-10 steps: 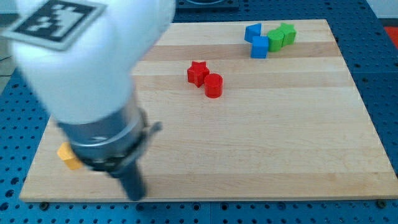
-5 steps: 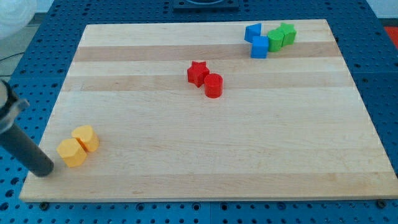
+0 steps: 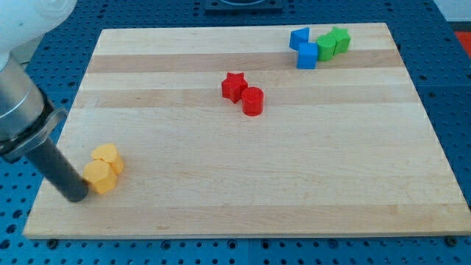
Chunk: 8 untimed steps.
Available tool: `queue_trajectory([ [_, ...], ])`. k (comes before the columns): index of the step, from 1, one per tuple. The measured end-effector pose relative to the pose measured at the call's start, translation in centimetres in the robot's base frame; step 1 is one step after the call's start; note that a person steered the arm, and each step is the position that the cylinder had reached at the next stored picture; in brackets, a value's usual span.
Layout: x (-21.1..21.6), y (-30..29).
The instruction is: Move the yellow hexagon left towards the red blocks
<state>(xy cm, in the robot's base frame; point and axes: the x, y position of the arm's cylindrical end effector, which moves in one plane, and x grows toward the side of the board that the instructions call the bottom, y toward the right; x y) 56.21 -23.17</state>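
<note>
Two yellow blocks lie touching at the board's lower left: a yellow hexagon (image 3: 98,177) and, just above and right of it, a second yellow block (image 3: 107,157) of rounded shape. My tip (image 3: 76,194) is at the hexagon's lower left side, touching it. A red star (image 3: 234,86) and a red cylinder (image 3: 252,101) sit together near the board's middle, far to the upper right of the yellow blocks.
Two blue blocks (image 3: 303,46) and two green blocks (image 3: 333,42) are clustered at the board's top right. The wooden board (image 3: 294,169) lies on a blue perforated table. The arm's grey body (image 3: 18,110) fills the view's left edge.
My tip has moved right and slightly up against the hexagon. Both yellow blocks have shifted a little to the right and up.
</note>
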Motion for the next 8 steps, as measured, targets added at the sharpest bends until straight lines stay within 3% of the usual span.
queue_trajectory([
  [1,-0.9,2.5],
  [3,1.4,4.4],
  [5,-8.7,5.9],
  [7,-13.8,14.5],
  [8,-13.1,15.5],
])
